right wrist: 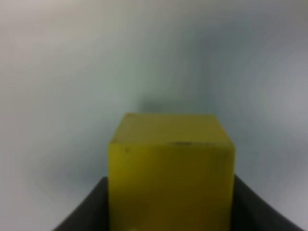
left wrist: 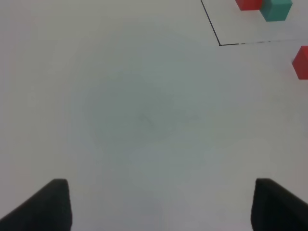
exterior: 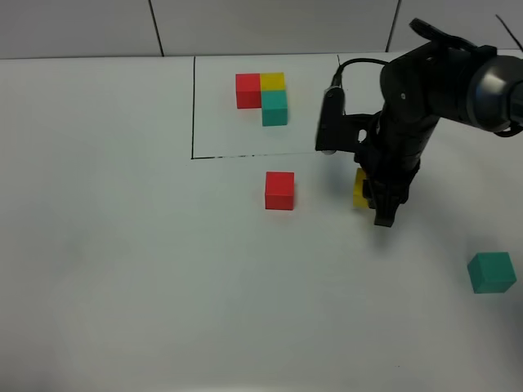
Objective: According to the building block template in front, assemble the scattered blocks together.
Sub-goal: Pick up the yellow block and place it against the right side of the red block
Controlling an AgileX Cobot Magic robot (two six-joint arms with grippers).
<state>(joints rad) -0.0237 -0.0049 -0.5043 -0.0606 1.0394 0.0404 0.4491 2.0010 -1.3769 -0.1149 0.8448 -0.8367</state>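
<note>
The building block template (exterior: 263, 94) is a joined red, yellow and teal trio inside a thin black frame (exterior: 194, 106) at the back. Part of it shows in the left wrist view (left wrist: 269, 7). Of the scattered blocks, the red cube (exterior: 279, 190) lies just in front of the frame and also shows in the left wrist view (left wrist: 301, 61). The teal cube (exterior: 491, 272) lies at the right edge. My right gripper (exterior: 377, 196) is shut on the yellow cube (exterior: 359, 188), which fills the right wrist view (right wrist: 171, 168) between the fingers. My left gripper (left wrist: 159, 202) is open over bare table.
The white table (exterior: 122, 245) runs from the front edge back to a grey tiled wall (exterior: 82, 24). The right arm's black body and cable (exterior: 425, 90) rise beside the frame's right side.
</note>
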